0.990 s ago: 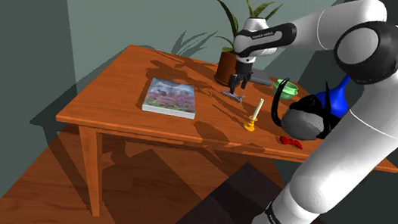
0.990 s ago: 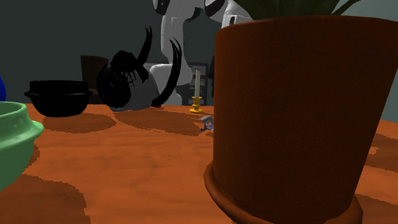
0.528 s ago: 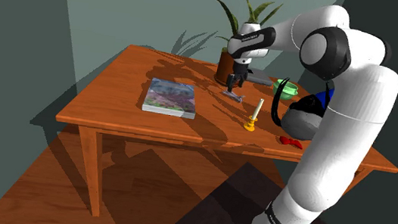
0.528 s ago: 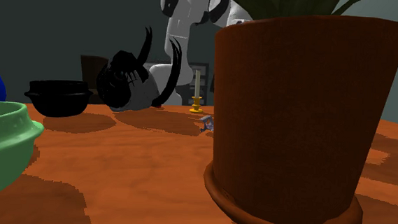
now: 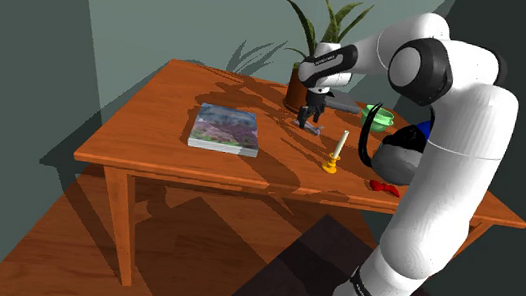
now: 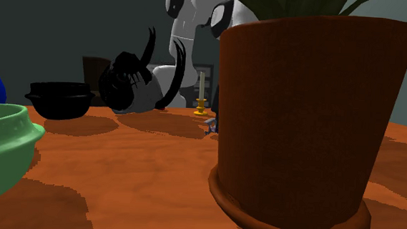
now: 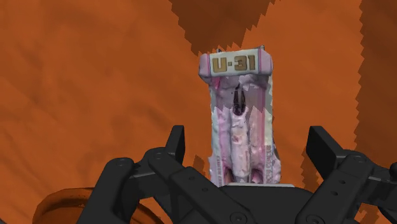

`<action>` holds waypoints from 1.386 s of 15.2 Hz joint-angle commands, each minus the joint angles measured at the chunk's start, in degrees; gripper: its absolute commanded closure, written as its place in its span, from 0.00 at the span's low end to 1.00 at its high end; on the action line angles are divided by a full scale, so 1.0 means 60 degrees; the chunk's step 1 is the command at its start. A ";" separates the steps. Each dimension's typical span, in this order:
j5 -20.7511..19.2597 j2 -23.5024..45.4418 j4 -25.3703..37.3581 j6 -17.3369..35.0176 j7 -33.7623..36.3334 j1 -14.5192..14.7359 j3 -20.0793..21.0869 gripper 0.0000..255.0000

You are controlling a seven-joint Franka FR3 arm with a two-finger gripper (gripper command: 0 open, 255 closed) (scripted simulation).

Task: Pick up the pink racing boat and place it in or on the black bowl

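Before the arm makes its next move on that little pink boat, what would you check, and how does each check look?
1. The gripper is open: ok, its fingers stand apart.
2. The pink racing boat lies between the fingers: ok, lengthwise and roughly centred.
3. The boat is gripped: not ok, neither finger touches it.
4. The black bowl stands upright on the table: ok.
5. The bowl is empty: cannot tell, its inside is hidden.
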 commanded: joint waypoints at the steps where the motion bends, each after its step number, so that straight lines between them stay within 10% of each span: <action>1: 0.0004 0.0012 -0.0029 0.0046 0.0001 -0.0002 0.0001 0.00; 6: 0.0004 0.0012 -0.0029 0.0045 0.0001 -0.0002 0.0001 0.00; 7: 0.0004 0.0012 -0.0029 0.0045 0.0001 -0.0002 0.0001 1.00; 21: -0.0070 -0.0229 0.0325 -0.0534 -0.0013 0.0030 -0.0022 1.00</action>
